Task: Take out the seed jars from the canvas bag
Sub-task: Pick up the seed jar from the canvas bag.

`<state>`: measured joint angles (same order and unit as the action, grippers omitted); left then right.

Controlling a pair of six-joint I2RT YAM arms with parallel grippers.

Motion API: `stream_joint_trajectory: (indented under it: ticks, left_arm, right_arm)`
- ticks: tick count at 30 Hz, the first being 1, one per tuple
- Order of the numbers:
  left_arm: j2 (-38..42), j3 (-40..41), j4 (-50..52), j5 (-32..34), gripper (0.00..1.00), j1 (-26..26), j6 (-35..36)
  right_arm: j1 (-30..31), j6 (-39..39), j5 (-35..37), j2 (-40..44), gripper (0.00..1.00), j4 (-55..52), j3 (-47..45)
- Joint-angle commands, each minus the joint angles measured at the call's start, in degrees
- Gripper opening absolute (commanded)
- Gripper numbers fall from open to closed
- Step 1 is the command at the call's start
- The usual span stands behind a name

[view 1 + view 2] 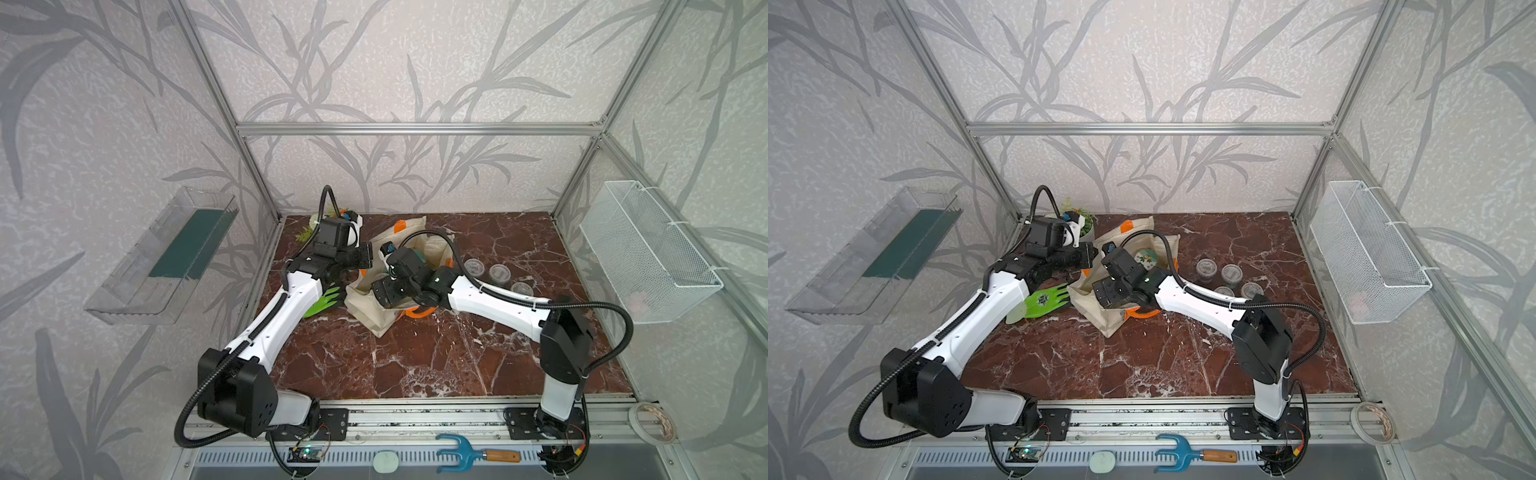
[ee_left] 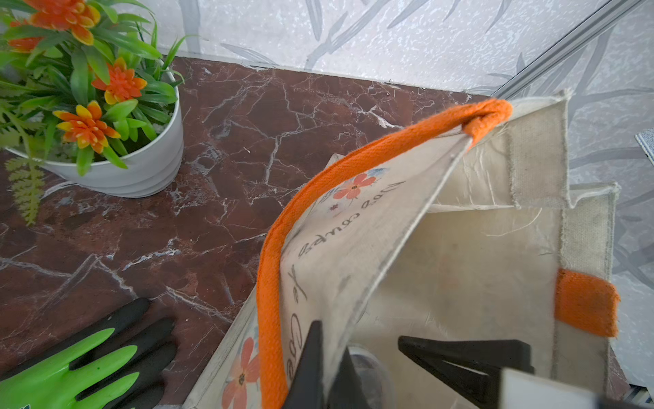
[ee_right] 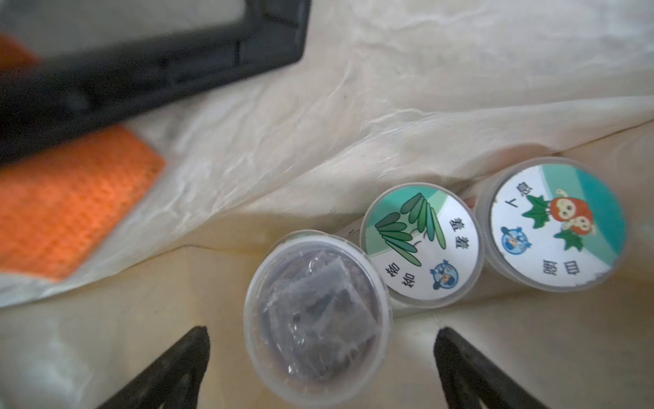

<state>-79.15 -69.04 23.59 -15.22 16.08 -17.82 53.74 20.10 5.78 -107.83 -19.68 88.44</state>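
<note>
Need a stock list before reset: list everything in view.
Table jars: four, clear, right of bag.
Clear jar: one, inside bag.
Picture-lid jars: two, white-green lids, inside bag.
Bag: one, beige, orange handles, mid-table.
Pot plant: one, white pot, orange flowers, far left.
Glove: one, green-black, left of bag.
Rake: one, blue, wooden handle, front rail.
Tape roll: one, pale, front right.
Pad: one, pale oval, front edge.
Basket: one, white wire, right wall.
Tray: one, clear, left wall.
Table: one, red-brown marble.
Left end effector: black, shut on bag edge.
Right end effector: black, open, either side of clear jar.
</note>
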Motion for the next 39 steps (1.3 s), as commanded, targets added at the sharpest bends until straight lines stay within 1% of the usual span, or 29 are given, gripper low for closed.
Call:
stream_joint_trajectory:
  ticks: [1, 5, 9, 11, 14, 16, 19, 24, 31, 39]
  left_arm:
    - [2.2, 0.2, -1.5, -0.6, 0.0, 0.1, -0.4]
    - [2.3, 0.1, -1.5, -0.7, 0.0, 0.1, -0.4]
    - [2.2, 0.1, -1.5, -0.5, 0.0, 0.2, -0.4]
    - [2.2, 0.2, -1.5, -0.5, 0.0, 0.1, -0.4]
    - [2.3, 0.1, -1.4, -0.3, 0.0, 0.1, -0.2]
    - [2.4, 0.0, -1.3, 0.0, 0.0, 0.1, -0.1]
    - [2.3, 0.1, -1.3, 0.4, 0.0, 0.1, -0.1]
    - [2.2, 0.2, -1.4, 1.0, 0.0, 0.1, 0.0]
    - [2.1, 0.4, -1.7, 1.3, 0.0, 0.1, -0.1]
    - [2.3, 0.5, -1.9, 2.0, 0.0, 0.1, 0.2]
  right_arm:
    - [-0.5, 0.3, -2.1, -2.8, 0.99, 0.9, 2.2]
    - [-0.5, 0.2, -2.9, -4.7, 0.99, 1.1, 2.7]
    - [-0.6, 0.4, -1.9, -6.4, 1.0, 0.8, 3.4]
    - [-0.7, 0.5, -1.5, -7.0, 0.93, 0.9, 3.7]
    - [-0.7, 0.4, -0.7, -6.5, 0.76, 1.5, 3.8]
    - [-0.8, 0.3, -0.4, -5.8, 0.7, 1.7, 3.8]
    - [-1.3, 0.1, -0.2, -4.2, 0.65, 1.7, 4.1]
    - [-2.4, 0.4, -0.2, 0.6, 0.64, 2.4, 2.3]
    - [-5.1, 2.9, -1.0, 8.2, 0.64, 3.3, -2.3]
    - [-7.9, 4.8, -1.8, 16.6, 0.64, 1.6, -6.2]
